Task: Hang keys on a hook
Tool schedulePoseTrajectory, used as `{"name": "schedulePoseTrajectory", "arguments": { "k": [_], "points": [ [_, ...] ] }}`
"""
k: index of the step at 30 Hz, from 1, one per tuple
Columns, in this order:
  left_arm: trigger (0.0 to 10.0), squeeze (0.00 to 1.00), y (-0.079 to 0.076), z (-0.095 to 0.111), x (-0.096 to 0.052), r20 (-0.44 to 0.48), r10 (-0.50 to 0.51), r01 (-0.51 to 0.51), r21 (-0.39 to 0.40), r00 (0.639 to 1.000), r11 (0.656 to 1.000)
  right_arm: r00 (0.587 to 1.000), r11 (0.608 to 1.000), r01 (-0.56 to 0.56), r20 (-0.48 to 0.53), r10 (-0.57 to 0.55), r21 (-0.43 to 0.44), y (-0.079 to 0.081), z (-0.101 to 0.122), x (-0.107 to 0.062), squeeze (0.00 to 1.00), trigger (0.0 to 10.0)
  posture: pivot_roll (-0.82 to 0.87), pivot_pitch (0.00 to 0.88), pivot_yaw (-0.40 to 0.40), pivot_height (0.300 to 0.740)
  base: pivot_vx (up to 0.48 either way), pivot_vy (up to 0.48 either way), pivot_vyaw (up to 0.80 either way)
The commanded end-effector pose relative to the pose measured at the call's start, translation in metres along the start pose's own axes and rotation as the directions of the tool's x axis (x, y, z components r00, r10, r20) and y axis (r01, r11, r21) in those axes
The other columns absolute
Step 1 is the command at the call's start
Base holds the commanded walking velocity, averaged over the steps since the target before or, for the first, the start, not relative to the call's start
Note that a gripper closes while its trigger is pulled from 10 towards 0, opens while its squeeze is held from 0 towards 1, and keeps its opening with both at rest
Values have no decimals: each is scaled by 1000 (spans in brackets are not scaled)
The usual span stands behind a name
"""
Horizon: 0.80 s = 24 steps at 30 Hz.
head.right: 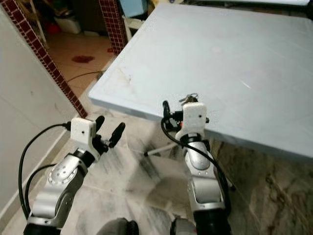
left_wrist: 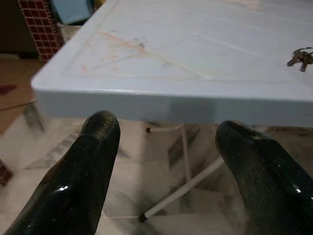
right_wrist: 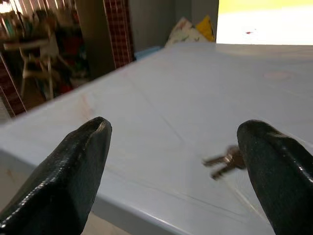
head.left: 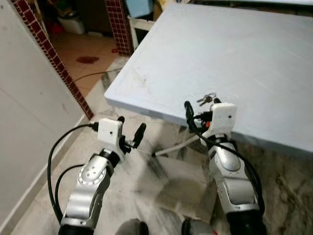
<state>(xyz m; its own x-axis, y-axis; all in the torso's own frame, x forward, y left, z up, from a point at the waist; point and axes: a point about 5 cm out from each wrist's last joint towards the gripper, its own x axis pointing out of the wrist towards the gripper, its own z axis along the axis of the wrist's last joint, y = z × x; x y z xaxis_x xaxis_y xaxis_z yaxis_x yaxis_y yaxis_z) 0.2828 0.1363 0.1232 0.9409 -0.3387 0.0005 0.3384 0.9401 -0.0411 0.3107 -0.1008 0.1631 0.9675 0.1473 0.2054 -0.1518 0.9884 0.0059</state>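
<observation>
Near the tabletop's front edge, the keys are lying flat just ahead of the right gripper, jaws spread wide. Light, stiff and loose, they are probably best pinched at the ring.

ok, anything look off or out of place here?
Nothing damaged or spilled. The keys lie loose on the pale blue table near its front edge, just beyond the open right gripper. The tabletop has faint scuffs near its corner.
</observation>
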Motion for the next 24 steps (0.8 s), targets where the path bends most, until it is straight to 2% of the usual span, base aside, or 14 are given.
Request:
{"name": "schedulePoseTrajectory", "arguments": {
  "k": [1,12,24],
  "points": [
    [10000,0,-6,0,1,2,-24,24,2,1000,1000,1000,999,28,-12,-28,-19,-8,-3,-1,0,10000,-1,172,88,740,0,0,-775],
    [10000,0,-6,-1,1,1,-25,25,5,1000,1000,999,999,45,-6,-45,-21,-11,-4,2,0,10000,-1,170,88,740,0,0,-711],
    [10000,0,-5,-4,-5,-17,-21,21,12,1000,1000,998,998,53,-31,-52,17,-12,-4,27,0,10000,19,193,97,740,0,0,0]
  ]
}}
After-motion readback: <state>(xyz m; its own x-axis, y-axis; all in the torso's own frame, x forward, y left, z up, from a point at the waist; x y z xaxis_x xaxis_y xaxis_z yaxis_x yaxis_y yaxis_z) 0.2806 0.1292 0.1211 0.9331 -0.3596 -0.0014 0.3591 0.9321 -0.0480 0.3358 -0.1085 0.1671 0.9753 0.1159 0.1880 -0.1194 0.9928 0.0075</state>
